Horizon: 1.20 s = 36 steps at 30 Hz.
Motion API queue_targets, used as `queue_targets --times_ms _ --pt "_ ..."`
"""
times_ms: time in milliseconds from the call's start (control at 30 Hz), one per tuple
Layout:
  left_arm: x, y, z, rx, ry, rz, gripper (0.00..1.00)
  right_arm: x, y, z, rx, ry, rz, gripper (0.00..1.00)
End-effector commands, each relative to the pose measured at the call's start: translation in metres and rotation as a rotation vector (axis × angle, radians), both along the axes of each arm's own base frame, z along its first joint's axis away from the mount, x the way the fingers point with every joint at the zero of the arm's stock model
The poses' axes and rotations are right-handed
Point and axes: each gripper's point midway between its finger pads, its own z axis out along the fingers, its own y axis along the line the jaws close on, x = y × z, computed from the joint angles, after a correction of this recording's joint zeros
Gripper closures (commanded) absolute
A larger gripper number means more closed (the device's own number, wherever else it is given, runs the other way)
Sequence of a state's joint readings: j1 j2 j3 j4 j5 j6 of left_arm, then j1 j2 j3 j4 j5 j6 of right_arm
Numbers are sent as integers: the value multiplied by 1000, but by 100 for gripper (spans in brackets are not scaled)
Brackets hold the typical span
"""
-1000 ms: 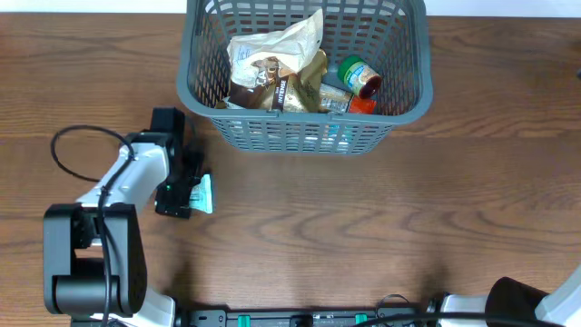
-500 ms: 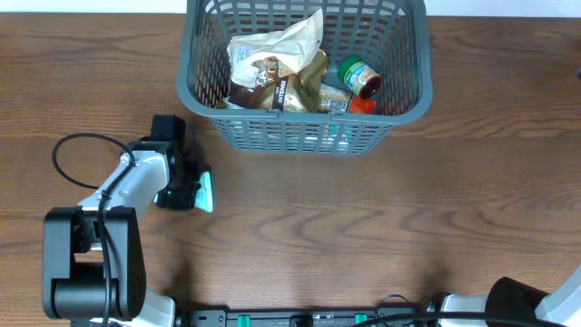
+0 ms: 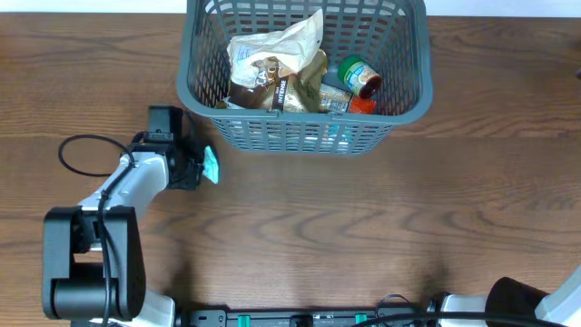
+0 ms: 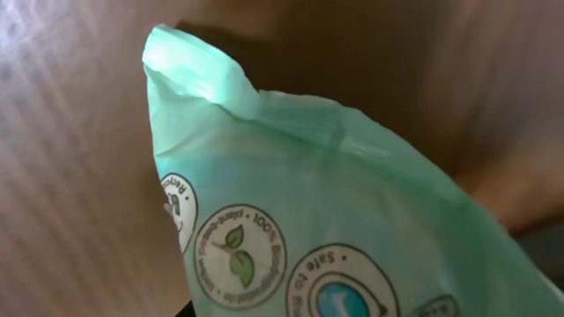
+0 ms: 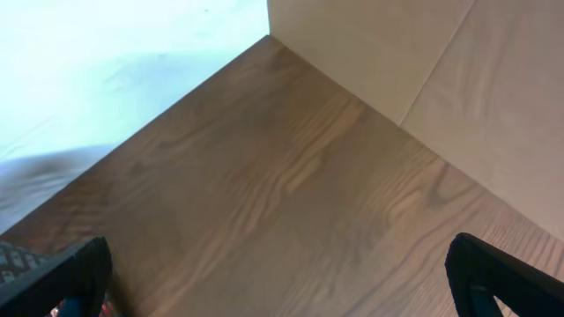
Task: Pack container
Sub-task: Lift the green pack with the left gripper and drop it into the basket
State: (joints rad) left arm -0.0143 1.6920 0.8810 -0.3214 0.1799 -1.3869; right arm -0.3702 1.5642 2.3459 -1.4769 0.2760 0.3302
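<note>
The container [image 3: 300, 136], a large dark grey lattice basket, stands at the back middle of the wooden table. It holds crumpled beige packets [image 3: 272, 50], a brown pouch and a green-lidded jar [image 3: 359, 74]. Just off its front left corner, my left gripper [image 3: 195, 170] is shut on a small mint-green packet [image 3: 211, 165]. That packet [image 4: 335, 220] fills the left wrist view, with round printed seals on it and wood grain behind. My right gripper [image 5: 282, 291] stands open over bare wood, its dark fingertips [image 5: 62, 277] at the frame's two sides with nothing between them.
The left arm's black cable [image 3: 73, 150] loops over the table at the left. Both arm bases sit along the front edge. In the right wrist view, a pale wall panel [image 5: 423, 79] meets the table's far corner.
My left gripper has shut on the green packet and moved it away from the front edge, towards the basket's front left corner. The right arm has not moved.
</note>
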Motion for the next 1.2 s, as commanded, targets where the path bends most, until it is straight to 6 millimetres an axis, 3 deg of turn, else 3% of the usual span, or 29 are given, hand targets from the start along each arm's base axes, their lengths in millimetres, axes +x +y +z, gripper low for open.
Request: queue_targets --times_ms 0,167,300,433,533,667,767,833,1167 --pt "34 20 49 2 -171 41 89 0 -3 -2 10 -1 -17 1" --pt "61 54 115 26 -395 113 89 0 -3 -2 10 -1 -17 1" --pt "79 72 191 91 -674 83 89 0 -3 -2 10 -1 -16 1" --pt "88 71 295 245 -1056 -51 94 0 -3 -2 10 -1 -17 1" --pt "79 62 373 365 -1345 -132 94 0 -3 -2 10 -1 -17 1" --pt "55 45 441 422 -1628 -200 94 0 -3 -2 10 -1 -17 1" --pt "40 26 467 469 -1769 -315 94 0 -3 -2 10 -1 -17 1" --pt "34 14 473 507 -1816 -386 94 0 -3 -2 10 -1 -17 1" --pt "14 -71 475 600 -1946 -730 94 0 -3 -2 10 -1 -17 1"
